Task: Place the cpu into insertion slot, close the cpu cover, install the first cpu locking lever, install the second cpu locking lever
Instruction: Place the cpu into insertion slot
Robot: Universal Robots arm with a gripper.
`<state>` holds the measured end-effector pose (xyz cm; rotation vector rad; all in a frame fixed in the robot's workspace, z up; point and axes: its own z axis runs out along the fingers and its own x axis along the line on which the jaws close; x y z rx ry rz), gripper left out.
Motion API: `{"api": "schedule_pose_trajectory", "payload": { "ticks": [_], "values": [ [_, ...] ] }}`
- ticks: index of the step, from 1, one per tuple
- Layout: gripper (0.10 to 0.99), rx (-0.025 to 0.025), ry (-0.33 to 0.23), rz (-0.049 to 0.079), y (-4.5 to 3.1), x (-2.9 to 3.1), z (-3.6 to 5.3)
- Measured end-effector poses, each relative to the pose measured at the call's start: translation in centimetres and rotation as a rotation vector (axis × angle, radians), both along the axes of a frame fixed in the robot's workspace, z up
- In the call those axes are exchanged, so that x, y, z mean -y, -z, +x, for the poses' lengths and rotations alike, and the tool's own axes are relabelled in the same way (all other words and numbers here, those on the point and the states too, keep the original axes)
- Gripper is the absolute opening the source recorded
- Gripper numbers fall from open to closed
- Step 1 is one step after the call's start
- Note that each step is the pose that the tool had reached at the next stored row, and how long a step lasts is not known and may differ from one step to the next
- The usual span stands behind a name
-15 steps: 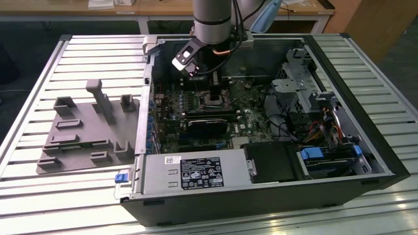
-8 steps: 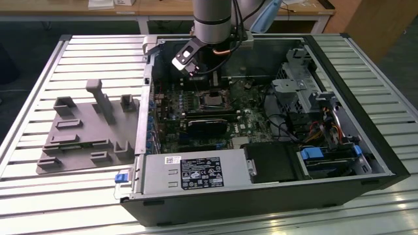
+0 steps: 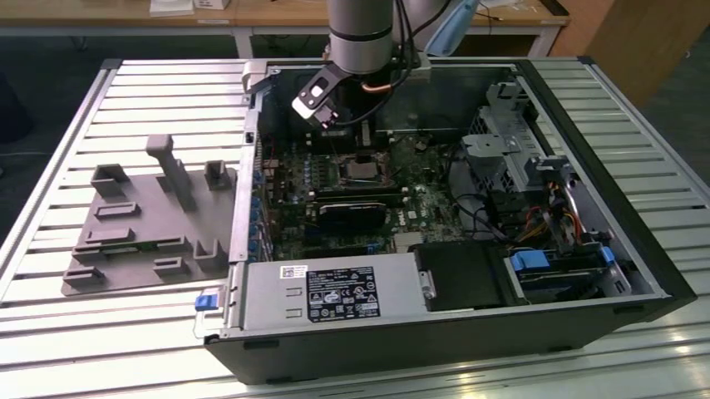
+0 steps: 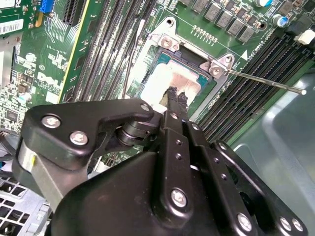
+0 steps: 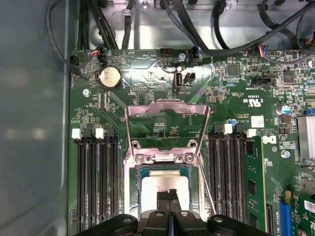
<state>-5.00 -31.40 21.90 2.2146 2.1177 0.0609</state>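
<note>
Tool (image 4: pixel 173 96) shut: both black fingers pressed together with nothing between them, tip down over the cpu (image 4: pixel 165 81). Touching or just above, impossible to tell.

Cpu: small flat square with a dull silver-grey metal top and a thin green rim, washed pale by glare in the second wrist view. Lying flat inside the insertion slot (image 5: pixel 129 189), top face up toward the tool (image 5: pixel 170 197), sides square with the slot's grey metal edging. Square, so no long axis.

Edge of the cpu (image 5: pixel 165 184) nearest the tool cut off by the fingers in the first wrist view. Contact grid of the slot covered by the chip.

On the side of the slot away from the tool, cpu cover (image 5: pixel 166 105) standing open, up off the slot, with green board showing through its window. At one corner of the slot, thin locking lever (image 4: pixel 266 81) sticking out, long axis pointing away from the slot, seen across the memory slots (image 4: pixel 241 105).

Around the slot, open computer case (image 3: pixel 444 349) lying on the slatted bench (image 3: pixel 111 349), with the arm (image 3: pixel 361 33) reaching down into it.
</note>
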Motion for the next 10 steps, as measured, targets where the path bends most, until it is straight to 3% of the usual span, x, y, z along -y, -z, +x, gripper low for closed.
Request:
{"api": "schedule_pose_trajectory", "payload": {
  "ticks": [6,10],
  "values": [
    [0.102,-0.0001,0.000,0.000,-0.03,0.00,0.33],
    [0.102,0.0000,0.000,0.001,-0.66,0.00,0.34]
  ]
}}
